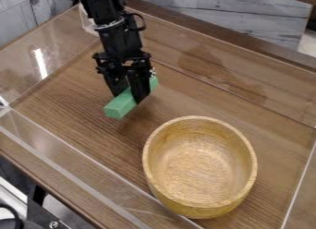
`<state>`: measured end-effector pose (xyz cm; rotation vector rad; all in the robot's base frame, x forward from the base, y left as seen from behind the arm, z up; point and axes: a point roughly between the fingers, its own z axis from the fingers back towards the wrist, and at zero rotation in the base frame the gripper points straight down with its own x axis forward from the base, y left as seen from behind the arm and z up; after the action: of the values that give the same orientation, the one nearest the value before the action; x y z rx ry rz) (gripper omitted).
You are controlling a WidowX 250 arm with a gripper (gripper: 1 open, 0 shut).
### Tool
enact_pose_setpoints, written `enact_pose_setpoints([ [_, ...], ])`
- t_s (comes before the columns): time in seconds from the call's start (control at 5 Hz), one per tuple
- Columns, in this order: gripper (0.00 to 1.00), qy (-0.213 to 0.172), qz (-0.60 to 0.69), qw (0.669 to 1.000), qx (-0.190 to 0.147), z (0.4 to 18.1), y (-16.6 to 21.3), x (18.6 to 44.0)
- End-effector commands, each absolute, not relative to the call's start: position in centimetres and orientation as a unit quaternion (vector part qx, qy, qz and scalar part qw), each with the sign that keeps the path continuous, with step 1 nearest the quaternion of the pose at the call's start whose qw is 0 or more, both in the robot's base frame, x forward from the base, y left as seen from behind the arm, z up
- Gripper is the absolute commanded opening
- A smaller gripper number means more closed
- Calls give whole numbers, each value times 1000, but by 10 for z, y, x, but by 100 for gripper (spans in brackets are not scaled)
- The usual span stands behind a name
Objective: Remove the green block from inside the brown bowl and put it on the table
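The table (pixel 74 103) is the biggest thing here, all brown wood w/ lines running thru it. Past its far side are grey boards (pixel 235 16) w/ wood lines too. Next in size is the brown bowl (pixel 200 168), big & round w/ a thick rim. It sits on the table, near the front, & I can see right down in it. Nothing green is in there. My arm (pixel 109 34) is black & bumpy & comes down from the top, left of the middle of the view. At its low end is my gripper (pixel 128 88), squeezed tight on the green block (pixel 120 105). The block is the smallest of the lot, bright green & long. One end pokes out low on the left of the view, & a bit more green peeks out on the right, b/c my black parts hide the middle. It's outside the bowl, near it but apart, over the table part. Can't tell if its low end touches the wood
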<state>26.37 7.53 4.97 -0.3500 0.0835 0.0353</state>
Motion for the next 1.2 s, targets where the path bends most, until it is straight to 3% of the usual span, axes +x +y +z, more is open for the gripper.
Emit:
enact_pose_setpoints([
  [0.0, 0, 19, 17, 986, -165, 63, 84, 272],
  [1.0, 0, 27, 12, 984, -175, 63, 91, 271],
])
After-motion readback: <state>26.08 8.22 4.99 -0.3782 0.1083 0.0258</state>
